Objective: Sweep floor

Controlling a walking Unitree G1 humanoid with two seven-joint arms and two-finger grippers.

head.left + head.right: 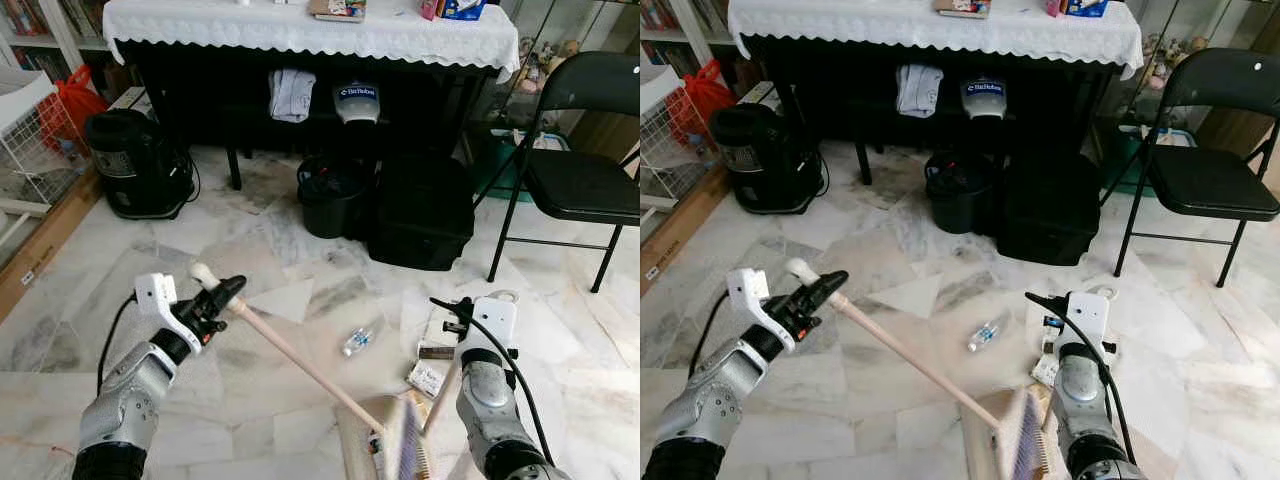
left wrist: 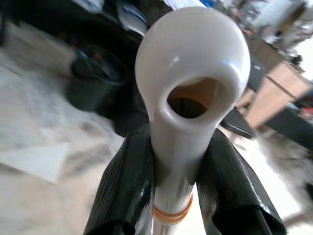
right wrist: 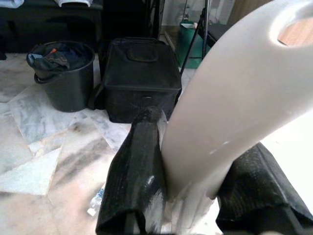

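Over on the left, the left gripper [image 1: 222, 297] is clamped around the top of the broom handle [image 1: 300, 365], both black fingers [image 2: 124, 191] pressed on the shaft just under its white hanging cap [image 2: 193, 73]. The handle slants down across the marble floor [image 1: 250, 400] to the broom head [image 1: 400, 440], which sits low between the two arms. Just beyond it lie a small plastic bottle [image 1: 357, 341] and a couple of flat packets [image 1: 428, 378]. On the right, the right gripper [image 3: 195, 196] pinches a second white handle [image 3: 239, 98], probably the dustpan's, though blur hides what it ends in. The risk here: a hard stroke could send that bottle rolling under the dark cabinet, and with both handles so near each other they could knock together. Further back, a black bucket [image 1: 332, 196] holds what looks like dark cloth, and beside it the black case [image 1: 422, 212] is zipped shut.
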